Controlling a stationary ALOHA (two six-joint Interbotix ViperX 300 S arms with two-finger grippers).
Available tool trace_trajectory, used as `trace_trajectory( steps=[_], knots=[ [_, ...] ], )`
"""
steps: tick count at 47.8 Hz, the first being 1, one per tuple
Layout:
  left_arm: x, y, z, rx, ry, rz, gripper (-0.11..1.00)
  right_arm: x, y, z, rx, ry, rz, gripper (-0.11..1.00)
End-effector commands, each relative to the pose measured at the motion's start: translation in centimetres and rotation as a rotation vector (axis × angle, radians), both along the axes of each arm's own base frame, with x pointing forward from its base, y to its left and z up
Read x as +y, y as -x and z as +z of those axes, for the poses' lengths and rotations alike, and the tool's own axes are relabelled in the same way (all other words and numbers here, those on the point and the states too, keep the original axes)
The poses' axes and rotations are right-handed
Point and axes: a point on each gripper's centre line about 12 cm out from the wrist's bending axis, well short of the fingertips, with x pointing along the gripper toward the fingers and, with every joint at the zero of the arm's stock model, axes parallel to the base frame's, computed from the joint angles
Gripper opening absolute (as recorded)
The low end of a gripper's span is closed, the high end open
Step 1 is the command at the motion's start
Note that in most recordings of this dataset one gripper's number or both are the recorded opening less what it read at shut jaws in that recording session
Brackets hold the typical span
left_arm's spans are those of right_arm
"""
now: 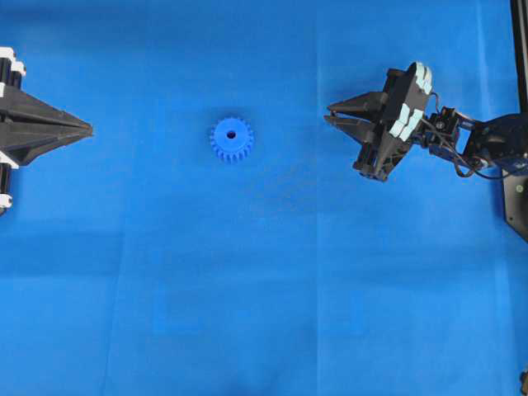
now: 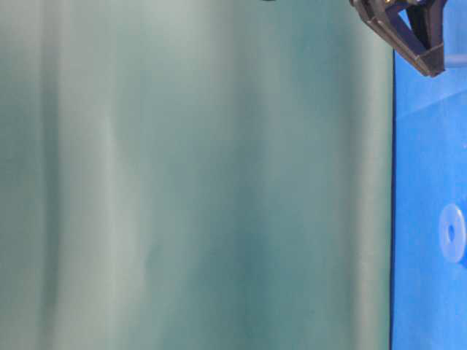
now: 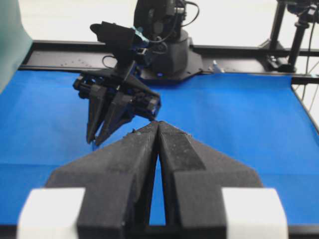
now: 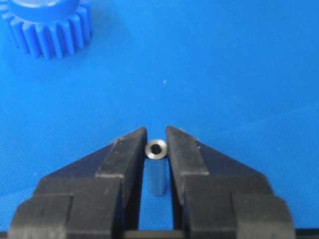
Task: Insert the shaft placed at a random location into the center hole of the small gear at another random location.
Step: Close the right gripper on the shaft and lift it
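Note:
The small gear point(image 1: 231, 139) lies flat on the blue cloth left of centre, its dark center hole point(image 1: 231, 132) facing up. In the right wrist view the gear point(image 4: 47, 22) sits at the top left. The shaft point(image 4: 156, 149), a short silvery pin whose ring-shaped end faces the camera, is pinched between both fingers of my right gripper point(image 4: 156, 134), which is shut on it. From overhead the right gripper point(image 1: 328, 113) is to the right of the gear, and the shaft is hidden there. My left gripper point(image 1: 89, 129) rests at the left edge, shut and empty, with its tips point(image 3: 158, 123) touching.
Blue cloth point(image 1: 264, 289) covers the whole table. The right arm's base and black frame rails point(image 3: 164, 50) stand at the far side in the left wrist view. A green backdrop point(image 2: 197, 175) fills most of the table-level view, where the gear point(image 2: 452, 233) shows at the right edge.

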Motion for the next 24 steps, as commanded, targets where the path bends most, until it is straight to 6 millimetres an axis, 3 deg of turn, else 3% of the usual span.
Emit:
trace_trajectory(
  steps=[1,6,17,24],
  knots=[
    [0.0,-0.1,0.4,-0.012,0.001,0.001,0.0,0.0,-0.3,0.8,-0.024,0.002,0.005,0.02],
    [0.0,-0.1,0.4,-0.012,0.008,0.001,0.0,0.1,-0.4,2.1,-0.046,-0.003,0.009,0.02],
    [0.0,-0.1,0.4,-0.009,0.018,-0.002,0.0,0.5,0.2,7.3,-0.123,0.0,0.036,0.02],
    [0.0,-0.1,0.4,-0.011,0.018,-0.002,0.0,0.8,0.7,9.1,-0.135,0.011,0.054,0.02]
  ],
)
